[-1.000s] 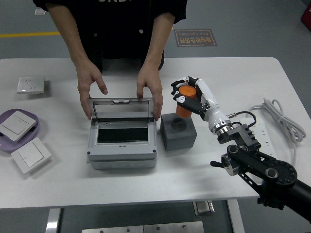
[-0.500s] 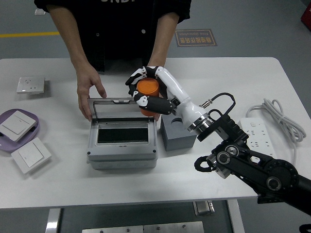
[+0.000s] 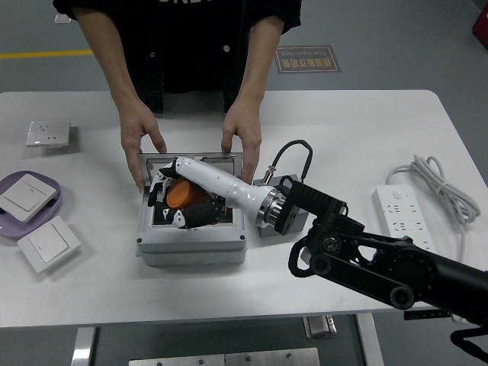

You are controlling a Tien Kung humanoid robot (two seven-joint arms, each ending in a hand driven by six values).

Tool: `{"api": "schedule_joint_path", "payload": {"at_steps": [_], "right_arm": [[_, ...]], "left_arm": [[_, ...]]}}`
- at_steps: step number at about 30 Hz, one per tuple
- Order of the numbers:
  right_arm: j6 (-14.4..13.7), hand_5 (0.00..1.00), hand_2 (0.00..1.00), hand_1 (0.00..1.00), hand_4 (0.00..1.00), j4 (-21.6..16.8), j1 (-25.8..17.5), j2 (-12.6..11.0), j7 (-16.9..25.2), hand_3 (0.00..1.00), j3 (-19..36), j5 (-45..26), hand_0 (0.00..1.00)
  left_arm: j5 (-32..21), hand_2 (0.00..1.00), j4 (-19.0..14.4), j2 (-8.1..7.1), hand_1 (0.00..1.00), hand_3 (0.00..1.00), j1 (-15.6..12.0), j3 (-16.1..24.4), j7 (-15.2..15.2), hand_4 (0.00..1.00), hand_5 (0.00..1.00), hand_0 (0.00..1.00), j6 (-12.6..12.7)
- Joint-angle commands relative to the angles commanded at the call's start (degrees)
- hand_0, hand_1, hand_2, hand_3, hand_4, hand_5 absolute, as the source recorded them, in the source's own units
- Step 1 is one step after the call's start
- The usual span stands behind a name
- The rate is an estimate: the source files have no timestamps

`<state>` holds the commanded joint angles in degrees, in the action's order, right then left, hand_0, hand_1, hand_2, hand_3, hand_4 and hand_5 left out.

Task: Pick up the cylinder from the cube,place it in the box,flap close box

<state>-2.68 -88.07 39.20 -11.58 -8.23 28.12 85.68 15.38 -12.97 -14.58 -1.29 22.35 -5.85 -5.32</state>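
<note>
The orange cylinder (image 3: 181, 194) hangs tilted just over the dark opening of the grey box (image 3: 191, 242), held in my right hand (image 3: 175, 200), whose white fingers are curled around it. My right arm reaches leftward across the box and hides most of the grey cube (image 3: 303, 221) beside it. The box's clear flap (image 3: 229, 159) stands upright at the back. A person at the far side steadies it, one hand (image 3: 142, 141) at its left corner and the other hand (image 3: 242, 136) at its right corner. My left arm does not show.
At the left edge lie a purple plate (image 3: 61, 200) bearing a white switch, a second switch (image 3: 48, 243) in front of it, and a white socket (image 3: 47, 133) farther back. A white power strip (image 3: 402, 216) with coiled cable (image 3: 442, 183) lies at the right.
My right hand has carried the orange cylinder from above the cube leftward over the box opening. The person's hand at the flap's right corner shows again.
</note>
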Motion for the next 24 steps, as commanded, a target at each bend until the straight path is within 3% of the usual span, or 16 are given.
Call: {"api": "schedule_joint_path", "payload": {"at_steps": [5, 10, 17, 18, 23, 24], "right_arm": [[3.52, 0.002, 0.213, 0.156, 0.002, 0.80, 0.91, 0.57, -5.04, 0.166, -0.78, 9.67, 0.058], [4.95, 0.002, 0.227, 0.162, 0.002, 1.04, 1.71, 0.78, -6.94, 0.170, -1.29, 17.63, 0.058], [1.88, 0.002, 0.258, 0.173, 0.002, 2.40, 1.67, 0.72, -7.64, 0.207, -1.35, 24.21, 0.052], [1.47, 0.002, 0.407, 0.233, 0.002, 2.68, 1.55, 0.68, -7.72, 0.352, -1.27, 24.36, 0.087], [-0.19, 0.002, 0.407, 0.233, 0.002, 3.85, 1.07, 0.43, -7.74, 0.352, -1.27, 23.94, 0.087], [-0.51, 0.002, 0.496, 0.384, 0.154, 4.00, 1.01, 0.42, -7.68, 0.468, -1.33, 23.68, 0.207]], "left_arm": [[0.12, 0.685, -0.01, -0.01, 0.692, 0.721, 0.11, 0.02, -0.01, 0.711, 0.219, 0.690, 0.00], [0.25, 0.683, -0.03, -0.01, 0.692, 0.720, 0.18, 0.08, 0.00, 0.709, 0.218, 0.691, 0.01], [0.38, 0.683, -0.04, 0.02, 0.692, 0.719, 0.30, 0.13, 0.01, 0.710, 0.221, 0.691, -0.01], [0.38, 0.683, -0.04, 0.03, 0.692, 0.719, 0.30, 0.13, 0.01, 0.709, 0.222, 0.691, -0.01], [0.48, 0.683, -0.05, 0.07, 0.692, 0.719, 0.31, 0.20, 0.01, 0.709, 0.222, 0.691, 0.02], [0.48, 0.681, -0.06, 0.07, 0.692, 0.718, 0.32, 0.19, 0.01, 0.707, 0.222, 0.690, 0.02]]}}
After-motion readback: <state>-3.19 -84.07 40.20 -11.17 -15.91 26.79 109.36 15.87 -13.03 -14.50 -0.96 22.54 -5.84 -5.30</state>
